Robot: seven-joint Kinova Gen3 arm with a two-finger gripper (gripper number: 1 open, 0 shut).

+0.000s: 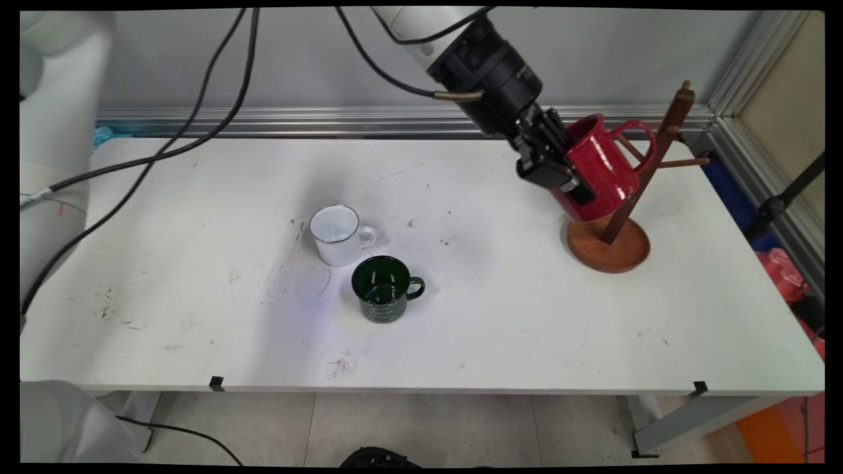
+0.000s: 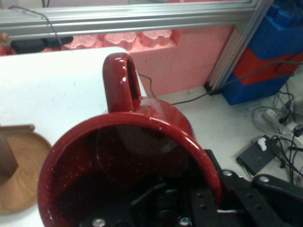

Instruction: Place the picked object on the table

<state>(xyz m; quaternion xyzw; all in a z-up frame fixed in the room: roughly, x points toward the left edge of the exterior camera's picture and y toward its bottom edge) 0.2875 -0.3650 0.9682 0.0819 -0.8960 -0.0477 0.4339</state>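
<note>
A white mug (image 1: 336, 232) and a green mug (image 1: 383, 288) stand upright just beside each other mid-table (image 1: 527, 316), handles pointing right. A blue box (image 2: 279, 52) sits on the floor.

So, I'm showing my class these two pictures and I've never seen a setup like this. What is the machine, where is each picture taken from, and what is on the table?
It is a white robot arm ending in a black two-finger gripper. One picture looks down across the white table; the other comes from a camera on the hand itself. The gripper is shut on the wall of a glossy red mug, tilted beside a wooden mug stand with pegs and a round base. A white enamel mug and a dark green mug stand upright mid-table.
</note>
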